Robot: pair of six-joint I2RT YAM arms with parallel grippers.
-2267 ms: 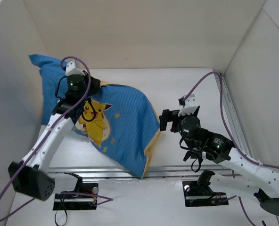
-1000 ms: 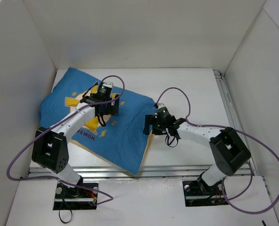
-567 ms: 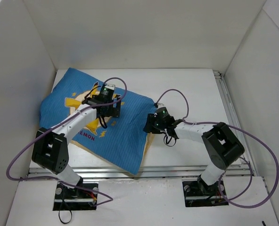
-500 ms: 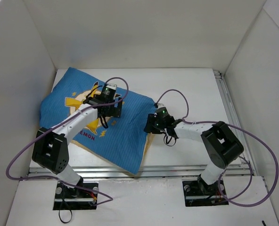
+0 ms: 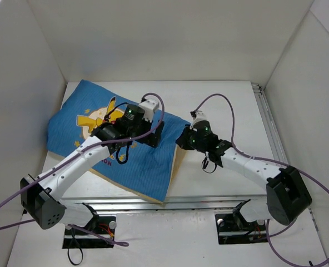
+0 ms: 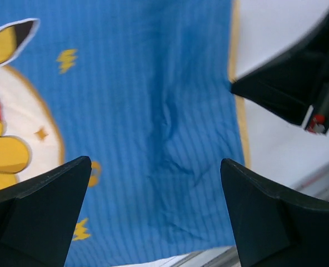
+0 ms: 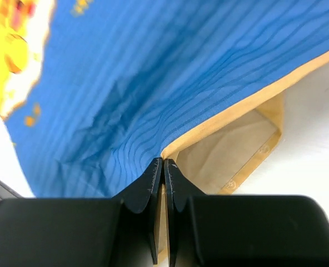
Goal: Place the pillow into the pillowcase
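Though half hidden, pillowcase (image 5: pixel 148 164) lettering (image 5: pixel 106 163) "ON".

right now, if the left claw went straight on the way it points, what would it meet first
The open left claw would likely meet the blue face of the pillowcase first; depth is unclear.

Some lettering (image 5: pixel 105 163) on the pillowcase (image 5: pixel 148 167) under the left arm (image 5: pixel 70 164); its edges beyond both wrist views.

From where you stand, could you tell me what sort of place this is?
Probably a robot test cell: plain white walls box in a white table, the left arm and right arm bolted at its near edge, a Pikachu pillowcase on it.
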